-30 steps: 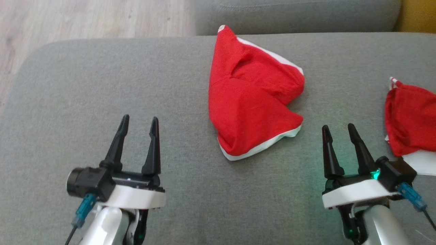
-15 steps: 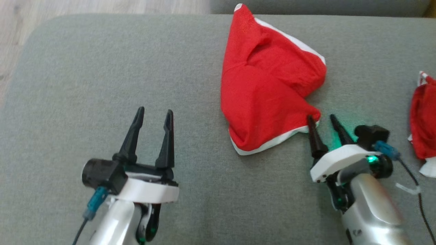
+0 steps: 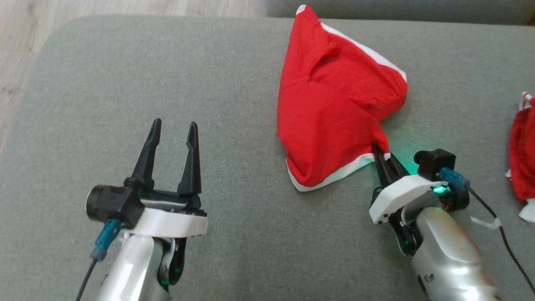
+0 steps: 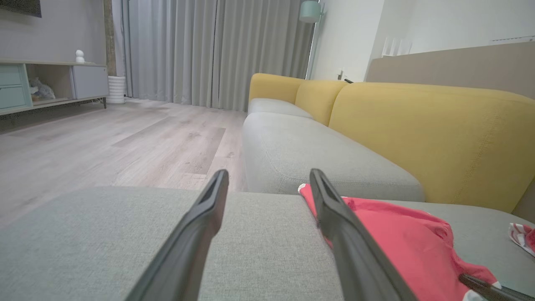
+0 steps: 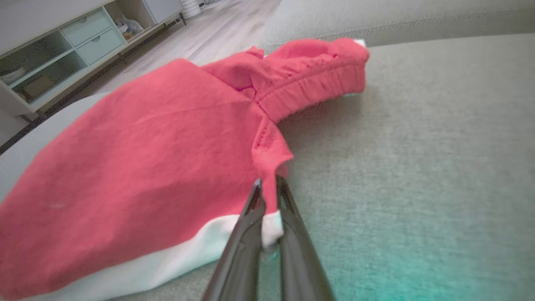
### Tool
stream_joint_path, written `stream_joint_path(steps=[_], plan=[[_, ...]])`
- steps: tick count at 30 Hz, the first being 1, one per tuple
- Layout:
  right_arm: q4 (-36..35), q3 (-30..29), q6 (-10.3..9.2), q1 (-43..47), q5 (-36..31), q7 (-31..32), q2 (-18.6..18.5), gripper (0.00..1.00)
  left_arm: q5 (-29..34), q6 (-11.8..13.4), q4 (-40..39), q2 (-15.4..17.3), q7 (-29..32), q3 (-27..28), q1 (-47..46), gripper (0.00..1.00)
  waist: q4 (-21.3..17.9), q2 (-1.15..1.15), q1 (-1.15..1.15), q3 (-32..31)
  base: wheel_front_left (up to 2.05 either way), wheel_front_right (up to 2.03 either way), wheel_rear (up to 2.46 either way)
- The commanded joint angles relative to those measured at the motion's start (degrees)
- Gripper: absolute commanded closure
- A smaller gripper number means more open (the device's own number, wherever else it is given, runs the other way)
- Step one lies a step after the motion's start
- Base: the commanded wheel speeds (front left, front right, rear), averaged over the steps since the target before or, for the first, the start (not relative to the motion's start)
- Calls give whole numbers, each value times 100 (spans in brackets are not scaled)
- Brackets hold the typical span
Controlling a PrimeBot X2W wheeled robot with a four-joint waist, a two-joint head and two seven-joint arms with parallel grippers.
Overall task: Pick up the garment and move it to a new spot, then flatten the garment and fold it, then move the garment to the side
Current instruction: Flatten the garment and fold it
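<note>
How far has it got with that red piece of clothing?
Nothing looks finished yet: the red garment lies crumpled on the grey cushion. In hand: the right end effector is shut on its white-trimmed corner; the left end effector hangs open, apart. Left: lifting, moving, flattening, folding, setting aside.

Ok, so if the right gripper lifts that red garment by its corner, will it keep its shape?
Probably floppy: the red garment lies crumpled in folds, so it should hang and unfold below the right gripper. Likely light: thin cloth. The pinch takes just the hem corner, so it could slip if the rest drags on the grey cushion.
</note>
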Motion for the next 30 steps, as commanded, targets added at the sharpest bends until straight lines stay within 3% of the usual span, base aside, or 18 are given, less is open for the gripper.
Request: stream_joint_path(steps=[1, 6, 11, 16, 21, 25, 30], plan=[[-123, 111, -4, -51, 6, -105, 55, 100, 63, -20, -137, 16, -35, 227, -84, 0, -40, 0, -1, -85, 0, 0, 0], [-534, -105, -4, -65, -44, -270, 55, 100, 87, -44, -91, -25, -35, 306, 27, 0, -164, 0, -1, -342, 0, 0, 0], [-1505, -614, -4, 66, -242, -196, 55, 100, 128, -68, -100, -64, -35, 331, 176, 0, -338, 0, -1, -541, 0, 0, 0], [-3009, -1190, -4, 99, -706, 526, 55, 100, 141, -74, -113, -124, -35, 352, 275, 0, -472, 0, -1, -683, 0, 0, 0], [-4475, -1336, -4, -198, -926, 1754, -19, 100, 161, -111, -89, -190, -35, 330, 304, 0, -463, 0, -1, -821, 0, 0, 0], [-4530, -907, -4, -695, -1025, 2414, -117, 100, 147, -122, -92, -230, -35, 345, 293, 0, -378, 0, -1, -877, 0, 0, 0], [-3792, -113, -4, -1683, -929, 2744, -93, 100, 98, -137, -84, -273, -35, 351, 271, 0, -168, 0, -1, -881, 0, 0, 0]])
